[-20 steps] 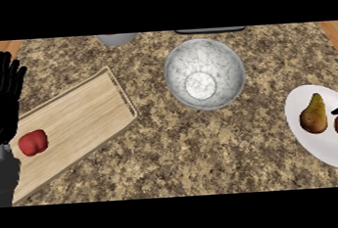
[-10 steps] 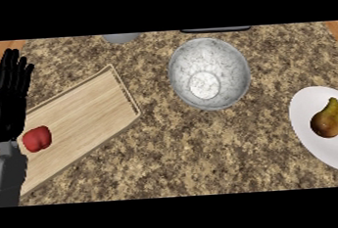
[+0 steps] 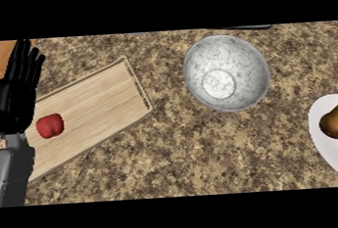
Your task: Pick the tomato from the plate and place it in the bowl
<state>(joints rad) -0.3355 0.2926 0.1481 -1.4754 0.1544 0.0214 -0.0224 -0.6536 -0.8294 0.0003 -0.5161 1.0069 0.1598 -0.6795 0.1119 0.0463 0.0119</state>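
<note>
tomato not in sight, bowl holds nothing

the bowl [image 3: 226,72] is seen at about one o'clock on the counter [image 3: 196,153]. at three o'clock the plate [image 3: 332,145] is cut by the frame edge; only a pear [image 3: 335,121] shows on it, and no tomato can be made out there. the left hand [image 3: 15,93] is held at nine o'clock, fingers straight and apart, resting by the wooden board [image 3: 92,111], on which a red fruit [image 3: 50,125] lies. the right hand is not shown. picking and placing are judged undone.

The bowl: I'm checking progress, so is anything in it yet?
Empty. The bowl shows only its bare speckled inside and pale base; no tomato or other item lies in it.
</note>
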